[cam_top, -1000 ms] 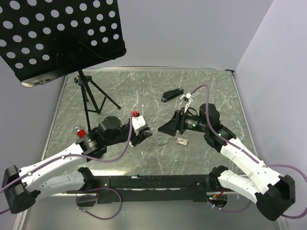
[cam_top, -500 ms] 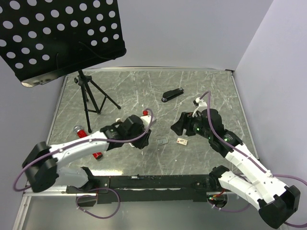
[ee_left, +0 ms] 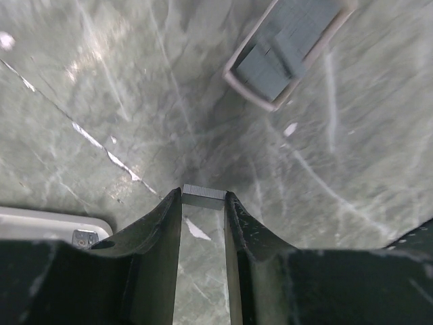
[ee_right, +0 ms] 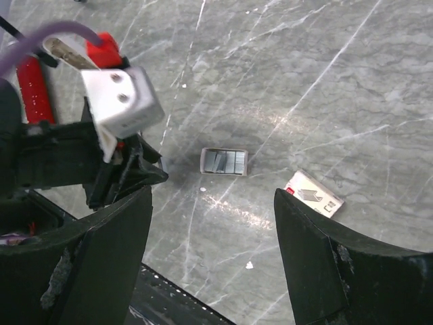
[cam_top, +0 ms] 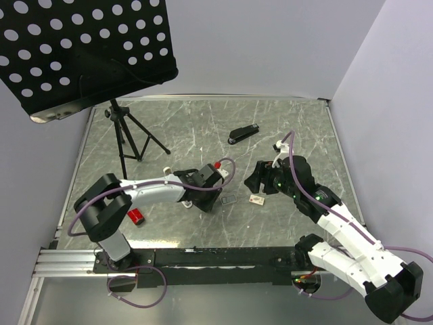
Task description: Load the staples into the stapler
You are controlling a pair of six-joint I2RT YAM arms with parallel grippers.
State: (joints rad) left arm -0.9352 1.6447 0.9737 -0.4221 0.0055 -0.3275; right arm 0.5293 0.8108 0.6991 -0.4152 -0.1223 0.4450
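The open tray of staples (cam_top: 229, 200) lay flat on the counter (cam_top: 203, 122), well in from every edge. That left both arms free to reach it from either side. The left pincer (ee_left: 203, 203) hung just left of the tray, tips pointing down. It was clenched narrowly on what looked like a short grey strip of staples (ee_left: 203, 196), probably taken out so it could be carried to a stapler. The right pincer (ee_right: 213, 203) hovered above and to the right of the tray, released wide with nothing between its fingers, likely waiting to steady something. The printed box (cam_top: 256, 199) lay just right of the tray, apart from it.

The black stapler (cam_top: 242, 133) sat well beyond the tray with bare counter between them. The red cylinder (cam_top: 137, 217) lay far to the tray's left, past the left arm. The tripod (cam_top: 125, 139) stood farther back, clear of any likely path.
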